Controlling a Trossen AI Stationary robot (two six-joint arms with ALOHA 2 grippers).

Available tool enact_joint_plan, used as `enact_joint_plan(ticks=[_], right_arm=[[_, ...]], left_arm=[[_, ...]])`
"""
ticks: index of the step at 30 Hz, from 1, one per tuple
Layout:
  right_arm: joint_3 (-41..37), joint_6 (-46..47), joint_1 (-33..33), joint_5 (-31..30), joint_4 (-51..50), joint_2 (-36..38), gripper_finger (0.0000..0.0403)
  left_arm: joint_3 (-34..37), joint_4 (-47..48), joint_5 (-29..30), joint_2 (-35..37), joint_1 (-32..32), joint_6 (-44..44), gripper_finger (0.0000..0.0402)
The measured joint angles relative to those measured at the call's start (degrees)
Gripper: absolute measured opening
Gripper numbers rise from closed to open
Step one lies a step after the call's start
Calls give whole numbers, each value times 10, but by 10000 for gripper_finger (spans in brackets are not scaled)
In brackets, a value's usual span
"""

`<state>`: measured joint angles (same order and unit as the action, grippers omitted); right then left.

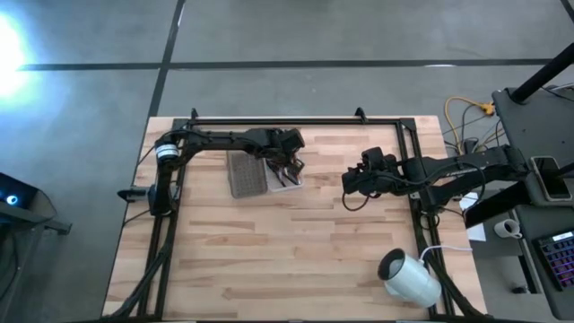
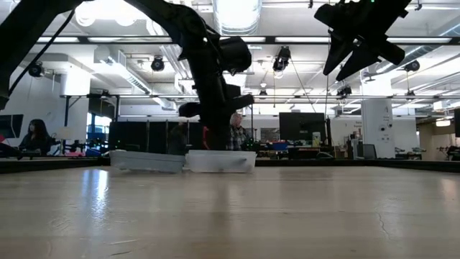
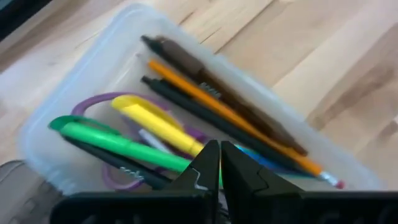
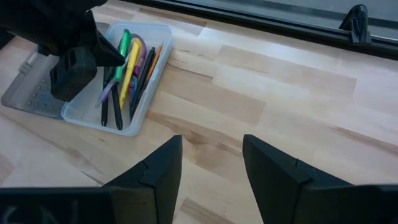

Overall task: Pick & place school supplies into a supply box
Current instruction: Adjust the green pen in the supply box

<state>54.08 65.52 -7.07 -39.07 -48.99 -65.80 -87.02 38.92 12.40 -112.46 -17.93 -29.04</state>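
The clear supply box (image 3: 43, 146) stands on the table at the far middle (image 1: 287, 182). Its grey lid (image 1: 244, 173) lies flat beside it on the left. Inside lie a yellow pen (image 3: 155, 118), a green pen (image 3: 118, 140), an orange pencil (image 3: 236, 118), dark pens (image 3: 205, 78) and purple-handled scissors (image 3: 93, 101). My left gripper (image 3: 219, 155) is shut and points down into the box (image 1: 291, 164). My right gripper (image 4: 211, 155) is open and empty, high above the table to the right of the box (image 1: 352, 181). My left gripper's shut fingertips (image 3: 208, 163) come from above and stand just over the green pen and the other supplies in the box. I cannot tell whether they touch any of them. Nothing shows between the fingers.
A white cylinder-shaped roll (image 1: 408, 276) lies at the table's near right corner. A dark frame rail (image 1: 296, 120) runs along the far edge. Bare wood lies between the box and the near edge. People sit in the room behind (image 2: 236, 129).
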Motion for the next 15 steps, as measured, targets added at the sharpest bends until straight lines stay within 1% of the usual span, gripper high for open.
enact_joint_plan(ticks=[2,6,9,12,15], right_arm=[[0,1,0,0,0,0,160],[0,1,0,0,0,0,160],[0,1,0,0,0,0,160],[0,1,0,0,0,0,160],[0,0,0,0,0,0,160]], left_arm=[[0,16,8,0,0,0,0],[2,57,48,0,0,0,0],[10,59,51,0,0,12,0],[18,59,40,0,3,16,0],[24,59,-4,0,3,17,0]])
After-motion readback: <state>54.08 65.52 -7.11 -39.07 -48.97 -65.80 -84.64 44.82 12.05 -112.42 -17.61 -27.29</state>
